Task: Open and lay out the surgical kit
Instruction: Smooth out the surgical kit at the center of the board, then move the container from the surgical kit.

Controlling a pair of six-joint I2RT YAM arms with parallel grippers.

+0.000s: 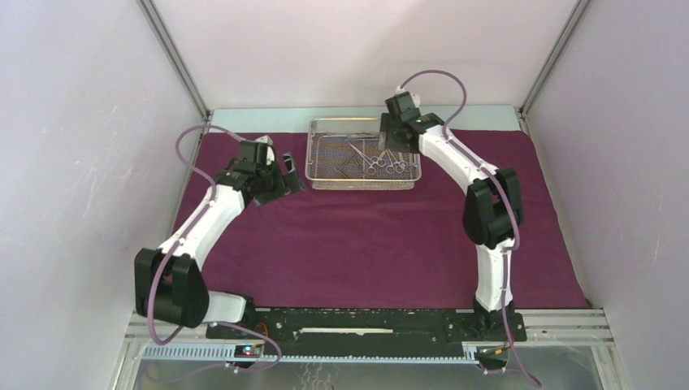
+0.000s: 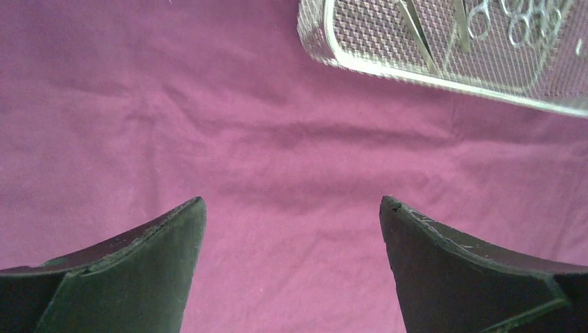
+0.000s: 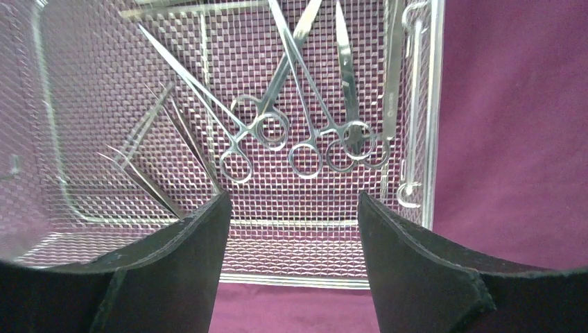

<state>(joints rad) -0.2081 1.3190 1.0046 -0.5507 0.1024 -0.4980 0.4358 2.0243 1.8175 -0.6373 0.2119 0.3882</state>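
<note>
- Sitting toward the far edge of the spread cloth, the wire-mesh tray is the middle of the scene, with the steel instruments lying inside it.
- Right fingers hang over the tray's right part. They stand apart with nothing between them, and the ring handles lie just beyond their tips in the right wrist view.
- Left fingers are spread wide and empty above bare cloth. The tray's near left corner sits ahead of them and to the right, apart from both tips.
- The tray is a rectangular silver basket with a rounded rim and an open woven floor, through which the purple shows.
- Ring-handled scissors and clamps lie fanned together, rings toward the right fingers and blades pointing away, some of them crossing.
- Slim tweezers lie to the left of them, on the mesh.
- A long thin instrument lies along the tray's right wall.
- The maroon-purple cloth lies open and mostly flat over the surface, with soft creases near the left fingers.
</note>
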